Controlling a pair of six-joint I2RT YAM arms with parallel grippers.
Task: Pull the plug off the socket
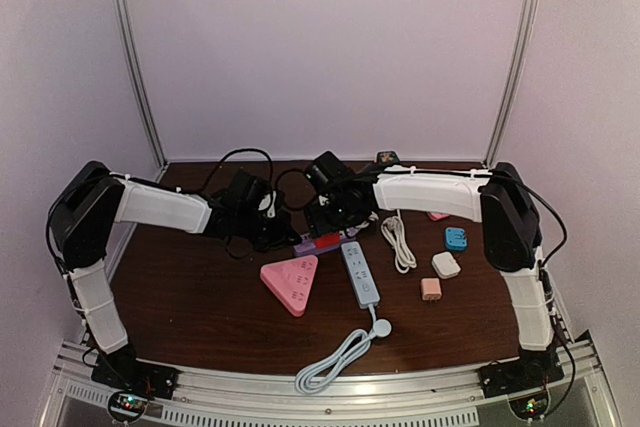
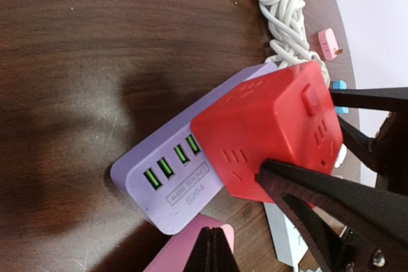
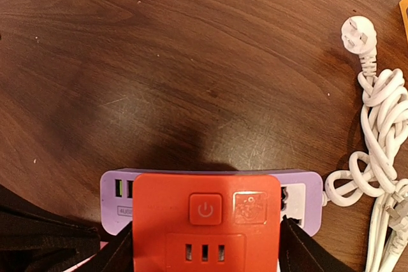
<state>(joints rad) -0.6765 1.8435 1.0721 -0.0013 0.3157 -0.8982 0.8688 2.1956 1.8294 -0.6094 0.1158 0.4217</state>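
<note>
Right wrist view: the right tool (image 3: 205,230) grasps the red cube plug (image 3: 205,221) by both sides. It sits plugged into the lilac power strip (image 3: 116,211) on the table (image 3: 191,62). The left tool (image 2: 212,246) is clenched empty nearby, so an unpinned strip may lift with the plug.

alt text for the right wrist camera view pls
A red cube-shaped plug adapter sits plugged into a lilac power strip on a dark wooden table, with the black fingers of the right gripper flanking it on both sides. A coiled white cable lies to the right.
</note>
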